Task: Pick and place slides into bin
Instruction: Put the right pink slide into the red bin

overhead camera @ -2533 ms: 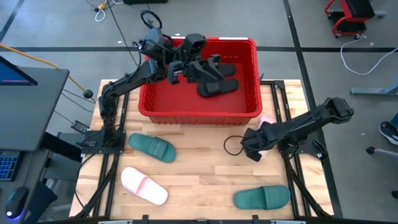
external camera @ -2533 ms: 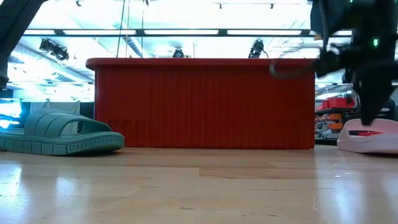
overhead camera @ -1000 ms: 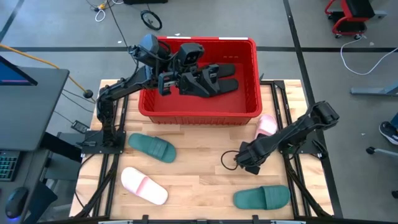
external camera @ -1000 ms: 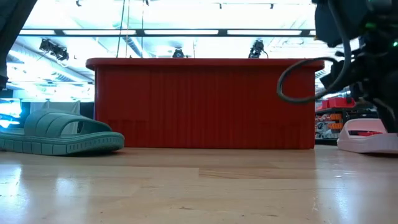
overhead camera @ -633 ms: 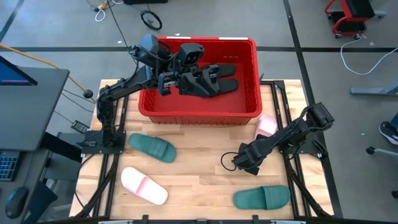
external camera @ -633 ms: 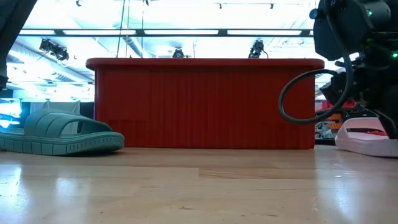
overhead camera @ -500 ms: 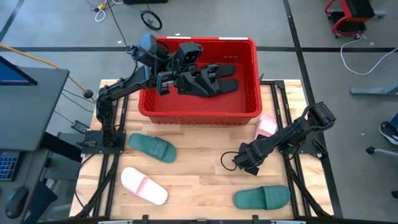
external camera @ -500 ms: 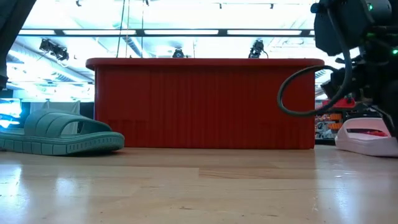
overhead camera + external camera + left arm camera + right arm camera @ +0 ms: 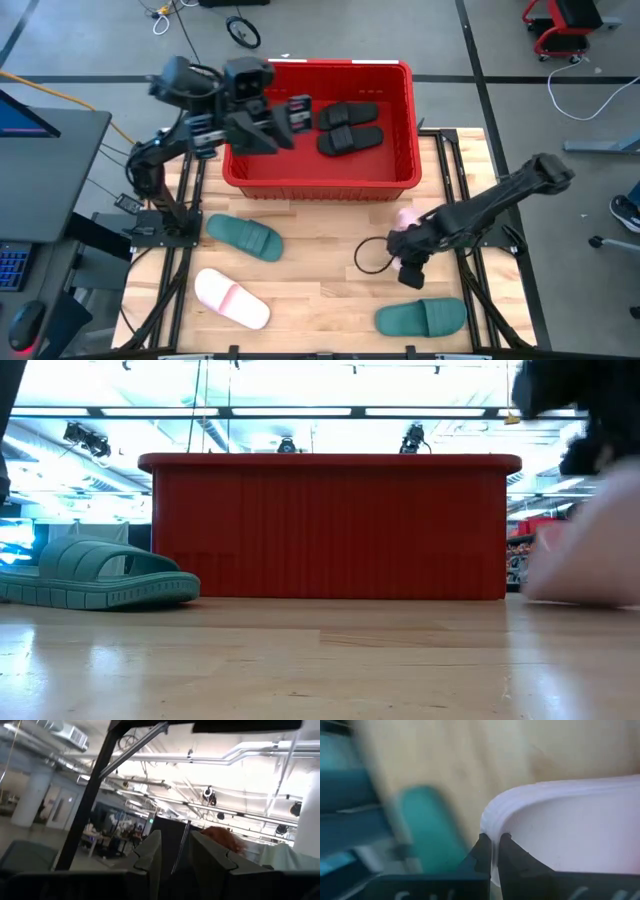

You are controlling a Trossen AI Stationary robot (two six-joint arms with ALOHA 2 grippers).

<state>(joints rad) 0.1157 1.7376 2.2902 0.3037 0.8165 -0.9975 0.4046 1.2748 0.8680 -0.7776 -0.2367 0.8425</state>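
Note:
The red bin (image 9: 320, 175) stands at the table's far middle, and two black slides (image 9: 348, 128) lie on its floor. My left gripper (image 9: 283, 133) is open and empty above the bin's left rim; its wrist view (image 9: 175, 852) looks at the ceiling. My right gripper (image 9: 408, 232) is shut on a pale pink slide (image 9: 405, 216) in front of the bin's right corner. The slide shows as a blur in the low view (image 9: 585, 550). Two dark green slides (image 9: 245, 238) (image 9: 420, 318) and another pale pink slide (image 9: 230, 298) lie sole down on the table. My right gripper pinches a thin curved edge of the pale pink slide (image 9: 492, 827) between its two fingertips. The fingers come at it from the table's near side. Whether the slide is clear of the table, I cannot tell.
Bare wood lies between the green slides in the table's near middle. The arm frames run along the left (image 9: 165, 230) and right (image 9: 480, 240) table edges. A loose cable loop (image 9: 368, 255) hangs beside my right gripper.
My left gripper has let go of the black slide, which now lies in the bin beside the other one, and has swung toward the table's left edge. The pale pink slide has moved from beside the bin's right corner toward the table's near left with my right gripper.

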